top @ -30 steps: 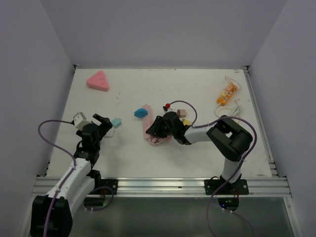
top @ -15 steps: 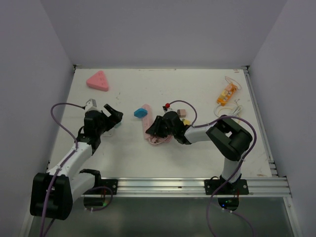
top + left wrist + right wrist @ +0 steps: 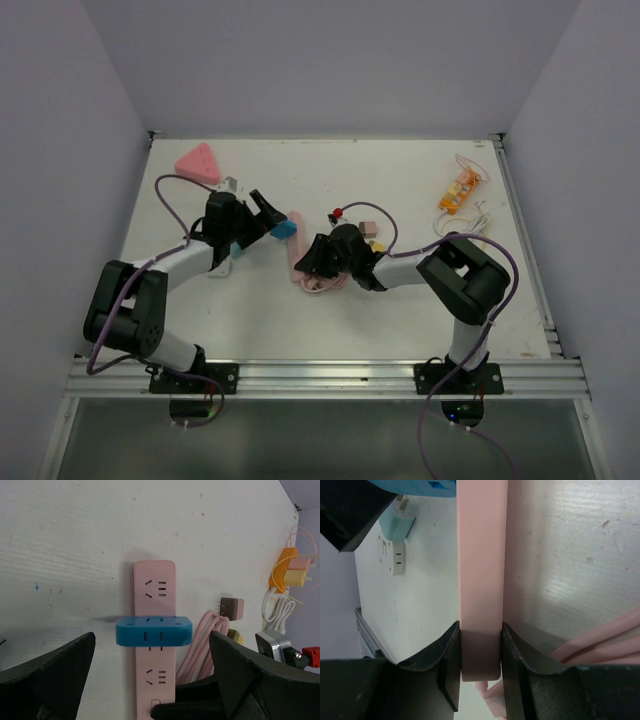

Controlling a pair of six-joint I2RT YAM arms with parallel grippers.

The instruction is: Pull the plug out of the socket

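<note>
A pink power strip (image 3: 297,250) lies mid-table with a blue plug (image 3: 285,229) seated in it near its far end. In the left wrist view the blue plug (image 3: 154,630) sits across the pink strip (image 3: 155,585). My left gripper (image 3: 262,213) is open, its fingers (image 3: 55,672) wide either side of the plug and short of it. My right gripper (image 3: 313,257) is shut on the strip's near end; in the right wrist view its fingers (image 3: 450,655) clamp the pink strip (image 3: 481,570).
A coiled pink cable (image 3: 320,284) lies beside the strip. A teal plug adapter (image 3: 236,249) and white piece sit under the left arm. A pink triangle (image 3: 199,164) lies at far left. An orange adapter with cables (image 3: 459,190) lies far right. Small brown and yellow plugs (image 3: 370,233) lie near the right wrist.
My left arm has swung forward and right across the table, from near the teal adapter to beside the blue plug. The right gripper has stayed clamped on the strip.
</note>
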